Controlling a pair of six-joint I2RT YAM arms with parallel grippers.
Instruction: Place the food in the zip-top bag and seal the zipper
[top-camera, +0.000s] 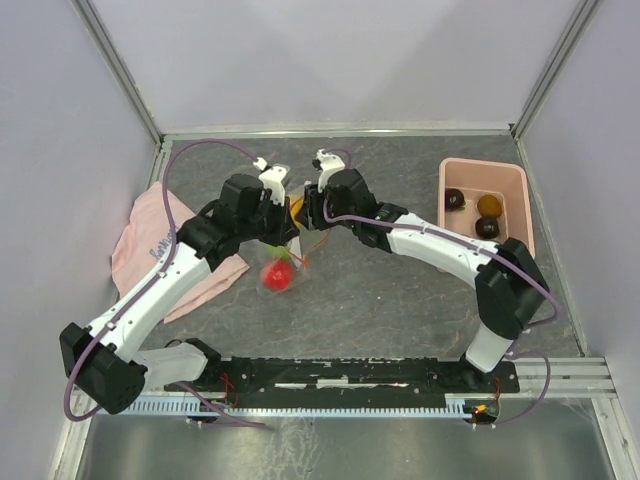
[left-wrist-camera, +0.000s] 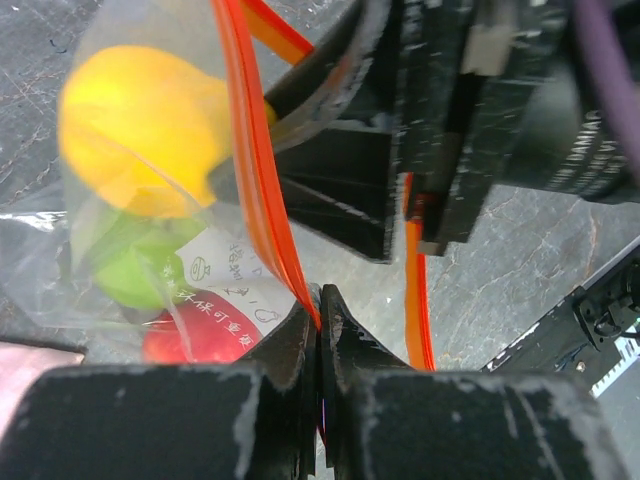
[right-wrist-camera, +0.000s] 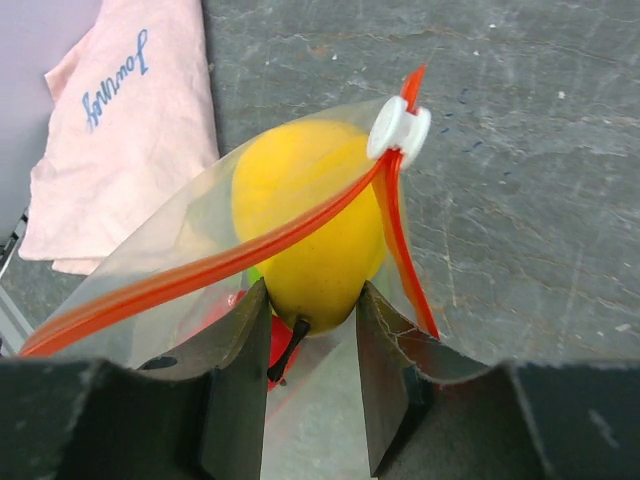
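Note:
The clear zip-top bag (left-wrist-camera: 120, 215) hangs above the table between my two grippers, with a green piece (left-wrist-camera: 130, 268) and a red piece (left-wrist-camera: 195, 342) of food inside; the red one shows in the top view (top-camera: 277, 274). My left gripper (left-wrist-camera: 320, 300) is shut on the red-orange zipper strip (left-wrist-camera: 250, 150) at the bag's mouth. My right gripper (right-wrist-camera: 310, 300) is shut on a yellow pear (right-wrist-camera: 310, 215), held in the bag's mouth between the two zipper strips (right-wrist-camera: 220, 265). The white slider (right-wrist-camera: 398, 130) sits at the strip's far end.
A pink bin (top-camera: 520, 190) at the right holds a dark purple piece (top-camera: 454, 198), an orange piece (top-camera: 488, 204) and another dark piece (top-camera: 487, 227). A pink cloth (top-camera: 140, 240) lies at the left, under my left arm. Grey walls close in the table.

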